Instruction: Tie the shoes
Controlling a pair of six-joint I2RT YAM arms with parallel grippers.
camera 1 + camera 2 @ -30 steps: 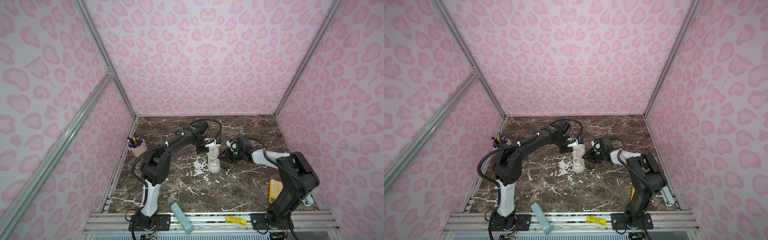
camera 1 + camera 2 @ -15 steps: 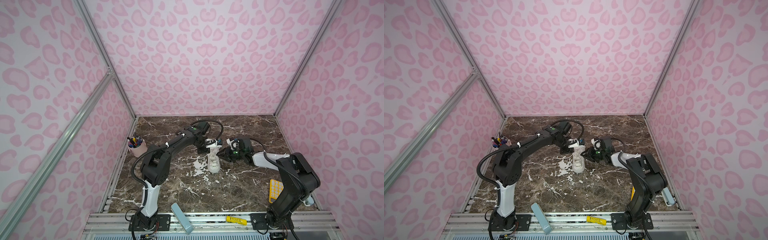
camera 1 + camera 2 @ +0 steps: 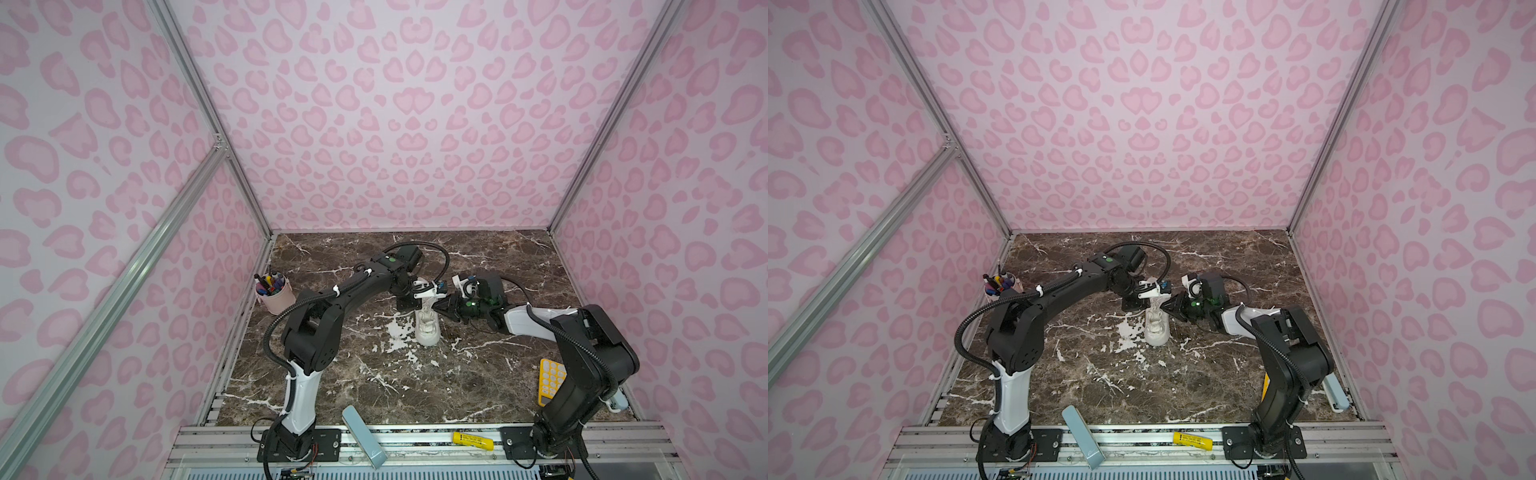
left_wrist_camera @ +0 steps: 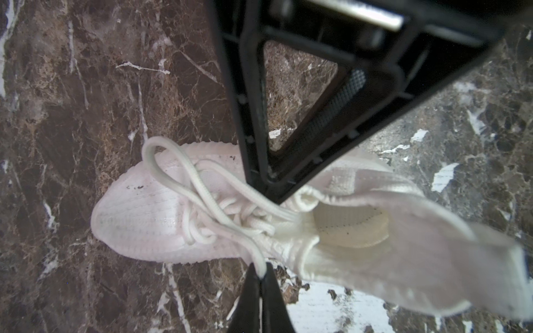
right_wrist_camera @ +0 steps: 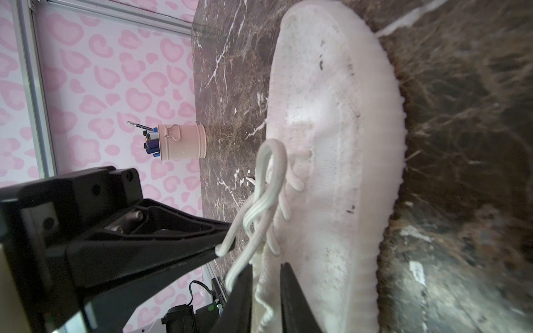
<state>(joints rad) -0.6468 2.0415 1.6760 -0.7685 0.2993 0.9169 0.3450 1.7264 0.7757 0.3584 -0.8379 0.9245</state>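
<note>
The all-white knit sneaker [image 3: 428, 330] with the ribbed chunky sole is located near the centre of the dark brown marble-patterned tabletop [image 3: 374, 386]. It is seated on its sole, with the toe directed to 12 o'clock (away from the arm bases) and the heel to 6 o'clock in both top views. The long thin white cord laces [image 4: 230, 214] are threaded through the eyelets, but no finished bow is seen, and one loose loop is laid over the toe box. The left gripper [image 4: 261, 281] is positioned at about 10 o'clock of the sneaker, just beside the collar. It is fully closed on one strand of the laces, which is led from the eyelets to the fingertips. The right gripper [image 5: 265, 269] is presented from 3 o'clock, level with the collar. Its jaws are set narrowly apart with white lace and collar knit between them, and whether a grip is made cannot be told. The step in hand is judged to be the capture of a second strand ahead of the knot being formed. For the next move, closure on lace alone, clear of the collar knit, is required. The strands are then to be drawn toward 9 and 3 o'clock under balanced tension, since the sneaker is not clamped and is liable to be dragged or tipped.
</note>
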